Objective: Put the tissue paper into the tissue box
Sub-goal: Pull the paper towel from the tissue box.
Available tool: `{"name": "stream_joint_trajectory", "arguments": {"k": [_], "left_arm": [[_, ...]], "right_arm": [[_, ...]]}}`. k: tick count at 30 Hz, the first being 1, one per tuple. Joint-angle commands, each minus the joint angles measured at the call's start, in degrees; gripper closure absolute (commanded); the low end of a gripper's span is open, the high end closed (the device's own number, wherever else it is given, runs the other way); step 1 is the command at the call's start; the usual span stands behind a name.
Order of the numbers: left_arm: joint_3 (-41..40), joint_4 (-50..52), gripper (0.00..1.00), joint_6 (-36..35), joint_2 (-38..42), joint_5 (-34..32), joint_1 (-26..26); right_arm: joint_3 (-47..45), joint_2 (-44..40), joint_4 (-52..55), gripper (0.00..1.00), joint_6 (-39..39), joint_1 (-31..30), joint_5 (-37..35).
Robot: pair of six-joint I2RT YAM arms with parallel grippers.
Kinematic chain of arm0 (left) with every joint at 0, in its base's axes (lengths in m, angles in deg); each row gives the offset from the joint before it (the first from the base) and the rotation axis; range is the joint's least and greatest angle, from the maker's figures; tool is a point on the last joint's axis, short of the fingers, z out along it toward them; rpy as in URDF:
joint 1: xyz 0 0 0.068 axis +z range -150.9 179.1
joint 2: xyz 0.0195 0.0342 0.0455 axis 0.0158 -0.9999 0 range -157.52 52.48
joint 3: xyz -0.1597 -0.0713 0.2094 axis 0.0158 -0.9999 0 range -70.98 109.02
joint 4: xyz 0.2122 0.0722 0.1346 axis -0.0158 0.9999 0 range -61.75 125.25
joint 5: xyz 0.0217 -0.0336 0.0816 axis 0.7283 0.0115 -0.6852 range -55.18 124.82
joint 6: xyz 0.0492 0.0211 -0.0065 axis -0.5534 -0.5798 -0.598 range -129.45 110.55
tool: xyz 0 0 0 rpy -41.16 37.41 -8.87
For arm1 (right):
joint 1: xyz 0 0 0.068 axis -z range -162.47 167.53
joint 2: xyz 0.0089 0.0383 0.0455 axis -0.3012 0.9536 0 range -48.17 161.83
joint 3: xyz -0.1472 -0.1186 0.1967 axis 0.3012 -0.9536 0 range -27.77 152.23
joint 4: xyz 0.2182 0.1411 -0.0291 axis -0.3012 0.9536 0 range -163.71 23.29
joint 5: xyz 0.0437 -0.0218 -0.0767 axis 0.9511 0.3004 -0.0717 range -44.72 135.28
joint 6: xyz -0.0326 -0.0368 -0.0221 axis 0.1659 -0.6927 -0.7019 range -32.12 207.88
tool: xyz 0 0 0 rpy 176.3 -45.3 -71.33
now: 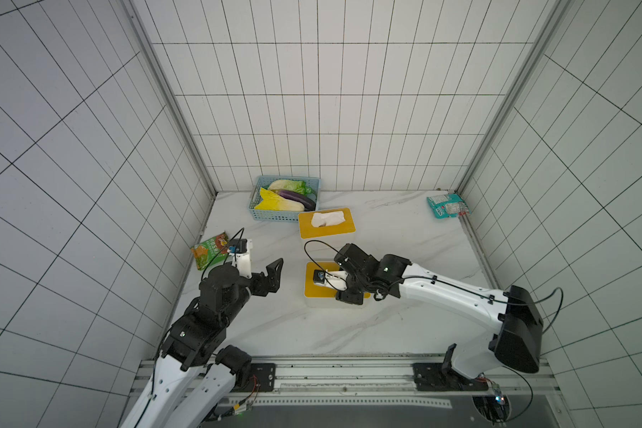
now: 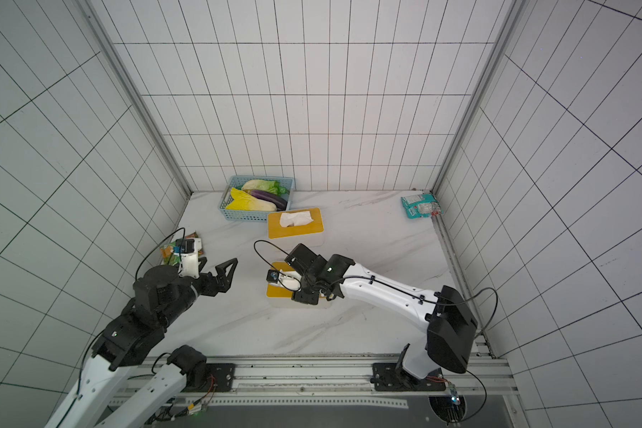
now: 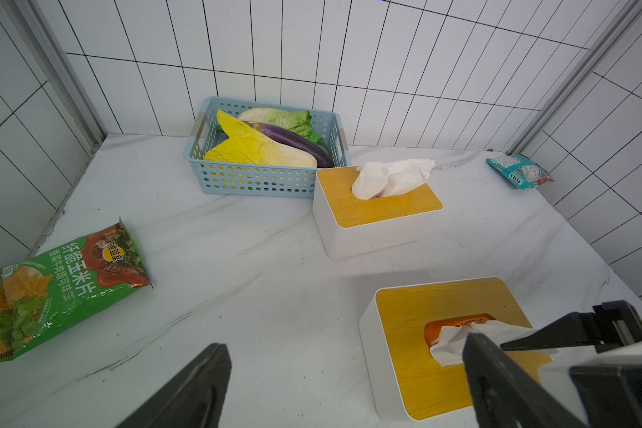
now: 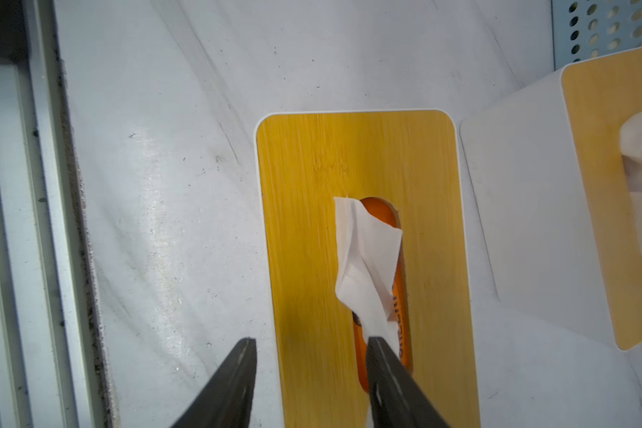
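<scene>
Stuffing step. White tissue paper (image 4: 364, 259) sticks half out of the slot in the near white tissue box with the yellow wood-grain lid (image 4: 304, 222). Right gripper (image 4: 312, 374) is half-spread and holds nothing. Left gripper (image 3: 343, 385) is wide and empty. Next move, by my reading: push the loose end down the slot.

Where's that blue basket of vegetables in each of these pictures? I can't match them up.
Both top views: the blue basket stands against the back wall.
Left wrist view: the whole basket shows, again at the back wall.
Right wrist view: only a perforated corner shows.
Shared landmark: the far tissue box, right beside the basket.
</scene>
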Motion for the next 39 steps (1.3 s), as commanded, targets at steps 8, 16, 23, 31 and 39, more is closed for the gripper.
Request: {"name": "stream_joint_trajectory", "arguments": {"k": [8,16,23,31,39], "left_arm": [[-0.63,0.25,0.04,0.18,0.50,-0.85,0.23],[-0.63,0.20,0.04,0.20,0.46,-0.86,0.25],[-0.66,0.25,0.04,0.29,0.47,-0.84,0.23],[-0.73,0.25,0.04,0.28,0.64,-0.92,0.23],[-0.73,0.33,0.04,0.38,0.86,-1.06,0.23]], "right_arm": [[3.47,4.48,-1.30,0.52,-8.62,-1.88,-10.12],[2.19,4.63,-5.17,0.54,-10.65,-3.55,-13.54],[0.79,4.15,-7.43,0.54,-12.65,-4.98,-14.56],[0.57,5.49,-6.03,0.58,-12.26,-5.29,-12.58],[0.82,6.51,-4.92,0.62,-11.05,-5.33,-10.58]]}}
